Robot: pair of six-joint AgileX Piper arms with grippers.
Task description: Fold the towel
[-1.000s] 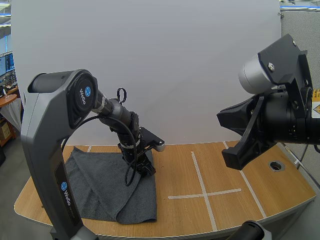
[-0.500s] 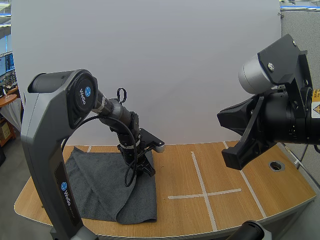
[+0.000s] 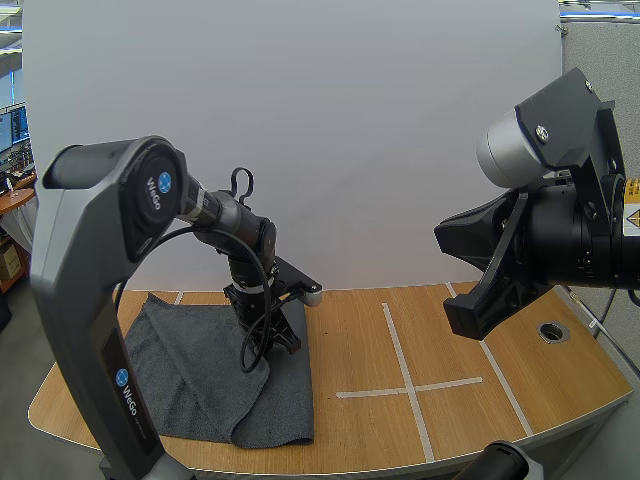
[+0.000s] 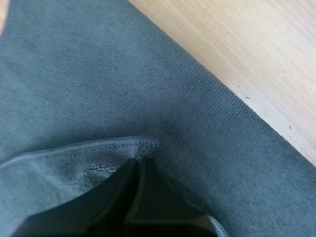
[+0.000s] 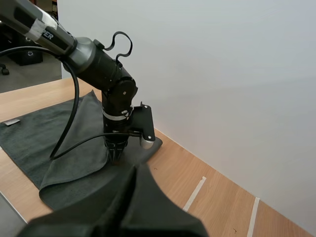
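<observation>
A dark grey towel (image 3: 195, 375) lies on the left part of the light wooden desk (image 3: 450, 340), spread mostly flat, with its near right corner flat and a loose flap lying over its middle. The left gripper (image 3: 268, 345) points straight down at the towel's right side, toward the far edge. In the left wrist view its two black fingers lie tight together, and a raised layer of the dark grey towel (image 4: 98, 74) with a stitched hem (image 4: 89, 148) runs right up to the tips of the left gripper (image 4: 140, 160) — closed on that edge of cloth, with the flat layer beneath and bare desk (image 4: 247, 39) just beyond the towel's border. The right wrist view shows the same left gripper (image 5: 114, 157) standing on the dark grey towel (image 5: 29, 143), close to the towel's corner, on the desk (image 5: 197, 173). The right gripper (image 5: 136, 170) has its fingers pressed together as one dark wedge with nothing between them — held in the air well apart from the towel. The right arm (image 3: 540, 240) hangs above the right side of the desk, over white tape lines (image 3: 400, 360) that form a cross and near a small round hole (image 3: 552, 330) in the desk top.
</observation>
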